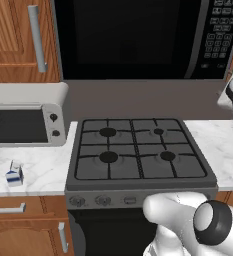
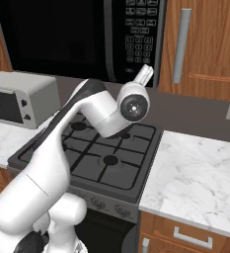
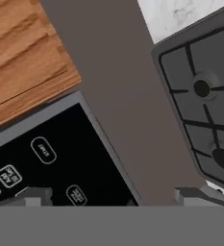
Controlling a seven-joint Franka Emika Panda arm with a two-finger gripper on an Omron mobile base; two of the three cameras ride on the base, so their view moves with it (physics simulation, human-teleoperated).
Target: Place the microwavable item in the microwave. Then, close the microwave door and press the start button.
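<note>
The black microwave (image 1: 133,40) hangs above the stove, and its wide dark-glass door (image 1: 123,37) lies flush with the front, closed. A keypad strip (image 1: 220,32) runs down its right side. In the hand view my gripper (image 3: 111,196) is open, its two fingertips (image 3: 34,196) far apart, right at the keypad's lowest buttons (image 3: 43,150) and the microwave's bottom right corner. From the right base view my wrist (image 2: 134,106) is raised just below the keypad (image 2: 141,34). The microwavable item is out of view.
A gas stove (image 1: 138,150) stands under the microwave. To its left a silver-grey toaster oven (image 1: 28,117) and a small white-and-blue milk carton (image 1: 14,174) sit on the marble counter. Wooden cabinets (image 2: 205,44) flank the microwave. Bare marble counter (image 2: 195,173) lies right of the stove.
</note>
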